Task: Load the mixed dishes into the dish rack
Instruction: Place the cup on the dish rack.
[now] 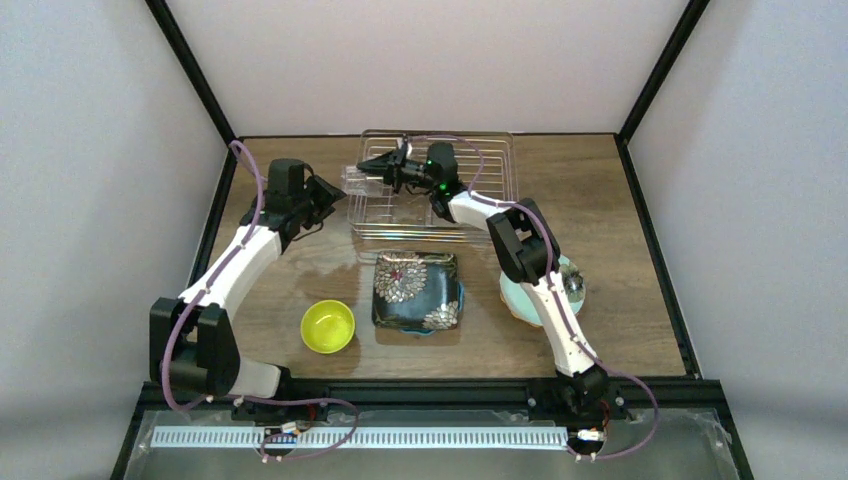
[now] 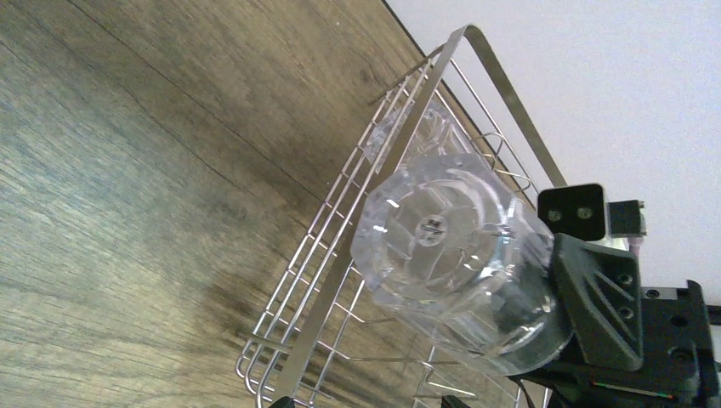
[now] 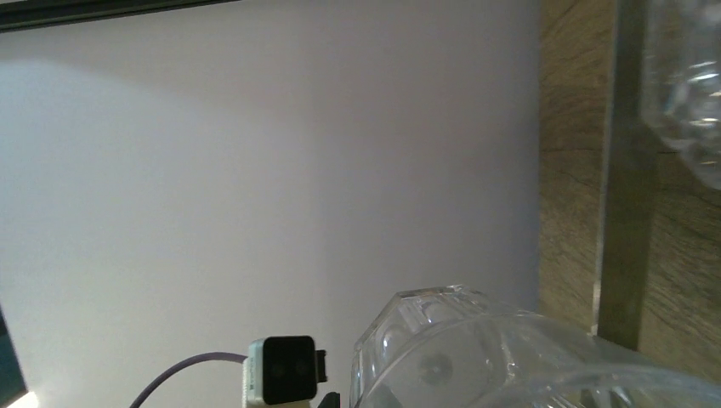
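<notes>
Glass (image 2: 442,255), lower right, is gripped near its mouth by right tool (image 1: 372,166); slippery, fragile. Left tool (image 1: 325,195) is seen open.

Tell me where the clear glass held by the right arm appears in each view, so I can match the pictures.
Top external: the clear glass is upper centre, at the left end of the dish rack.
Left wrist: the clear glass is centre right, base toward the camera.
Right wrist: the clear glass is at the bottom edge, right of centre.
Shared landmark: the dish rack, by its silvery rim.
</notes>
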{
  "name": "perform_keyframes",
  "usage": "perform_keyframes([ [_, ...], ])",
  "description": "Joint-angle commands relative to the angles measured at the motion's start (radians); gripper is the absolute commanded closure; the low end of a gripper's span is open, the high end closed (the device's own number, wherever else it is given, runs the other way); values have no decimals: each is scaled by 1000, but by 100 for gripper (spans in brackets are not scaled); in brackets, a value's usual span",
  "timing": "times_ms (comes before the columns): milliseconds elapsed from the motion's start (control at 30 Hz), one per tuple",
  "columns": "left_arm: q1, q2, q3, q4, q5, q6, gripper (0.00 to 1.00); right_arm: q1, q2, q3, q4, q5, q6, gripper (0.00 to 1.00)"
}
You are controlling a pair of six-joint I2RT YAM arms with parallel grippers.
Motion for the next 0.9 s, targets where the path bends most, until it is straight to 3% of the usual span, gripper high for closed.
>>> perform_keyframes([
  [0, 2, 16, 25, -11, 1, 15, 0, 6, 2, 20, -84, -9, -63, 87],
  [267, 3, 25, 17, -3, 6, 14, 0, -2, -19, -15, -139, -5, -104, 74],
  [633, 3, 37, 12, 5, 8, 14, 0, -16, -50, -49, -210, 3, -173, 40],
  [867, 3, 56, 15, 15, 12, 14, 0, -30, -64, -48, -271, 4, -222, 34],
])
